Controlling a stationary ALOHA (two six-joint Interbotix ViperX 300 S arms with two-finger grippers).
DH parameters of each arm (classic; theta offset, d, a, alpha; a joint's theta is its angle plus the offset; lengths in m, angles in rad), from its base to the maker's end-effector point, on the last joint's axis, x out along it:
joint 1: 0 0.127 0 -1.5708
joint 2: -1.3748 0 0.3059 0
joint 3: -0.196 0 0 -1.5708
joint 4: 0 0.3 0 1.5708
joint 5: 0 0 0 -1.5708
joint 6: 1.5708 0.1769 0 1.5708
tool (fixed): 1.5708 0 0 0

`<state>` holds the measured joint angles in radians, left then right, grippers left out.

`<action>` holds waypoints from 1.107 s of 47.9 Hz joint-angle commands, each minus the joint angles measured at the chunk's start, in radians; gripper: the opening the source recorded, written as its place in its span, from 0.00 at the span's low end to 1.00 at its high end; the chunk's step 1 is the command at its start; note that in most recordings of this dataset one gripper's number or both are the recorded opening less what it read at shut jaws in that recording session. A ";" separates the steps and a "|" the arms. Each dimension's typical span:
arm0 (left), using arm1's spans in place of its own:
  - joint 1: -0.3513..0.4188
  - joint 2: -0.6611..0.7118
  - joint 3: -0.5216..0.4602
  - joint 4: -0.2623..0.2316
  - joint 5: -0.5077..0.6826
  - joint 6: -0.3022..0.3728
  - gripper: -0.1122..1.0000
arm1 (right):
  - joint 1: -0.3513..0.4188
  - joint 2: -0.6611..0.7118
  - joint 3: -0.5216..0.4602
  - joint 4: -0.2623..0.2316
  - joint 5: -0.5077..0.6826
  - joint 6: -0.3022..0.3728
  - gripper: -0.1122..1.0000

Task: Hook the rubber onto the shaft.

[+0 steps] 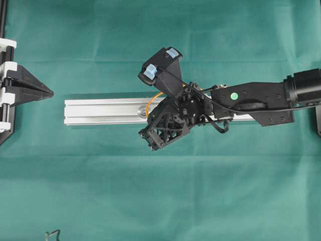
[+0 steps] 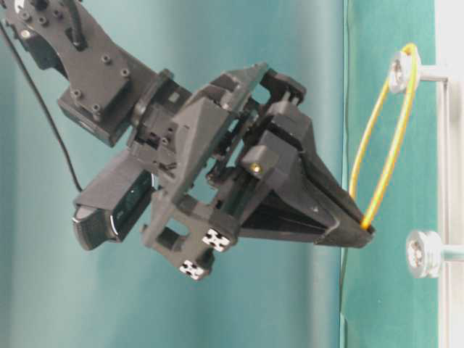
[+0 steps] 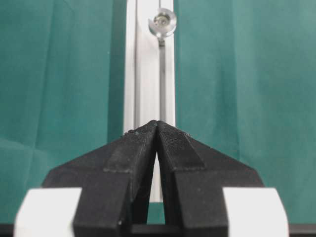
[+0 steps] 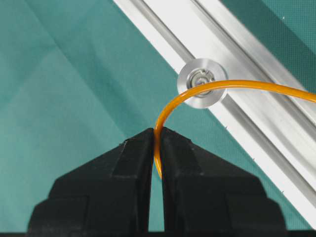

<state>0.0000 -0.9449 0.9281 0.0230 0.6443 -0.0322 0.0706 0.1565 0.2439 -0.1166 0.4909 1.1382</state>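
Two grippers on show: the right gripper (image 4: 156,140) is clamped on the rubber (image 2: 388,138), pinching the orange loop between its tips, with the far end hooked over one shaft (image 2: 400,71) on the rail (image 1: 100,111). Left gripper (image 3: 157,126) hangs pressed together, holding nothing, well back.

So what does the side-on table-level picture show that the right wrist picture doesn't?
Only the table-level view shows two shafts: the orange rubber band loops over the upper shaft, while the lower shaft is bare. It also shows the whole right tool from outside.

The right wrist view also shows the aluminium rail lying on the green cloth, with the band crossing one shaft's round head.

Both show the right tool shut on the band.
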 commanded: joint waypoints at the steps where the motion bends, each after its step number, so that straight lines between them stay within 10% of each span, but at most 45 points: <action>1: 0.000 0.006 -0.032 0.003 -0.008 -0.002 0.12 | -0.008 -0.012 -0.026 -0.005 -0.029 -0.002 0.16; 53: 0.000 0.008 -0.032 0.003 -0.009 -0.002 0.12 | -0.049 0.061 -0.037 -0.005 -0.150 -0.006 0.16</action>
<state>0.0000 -0.9449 0.9281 0.0230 0.6443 -0.0337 0.0276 0.2332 0.2332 -0.1181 0.3528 1.1321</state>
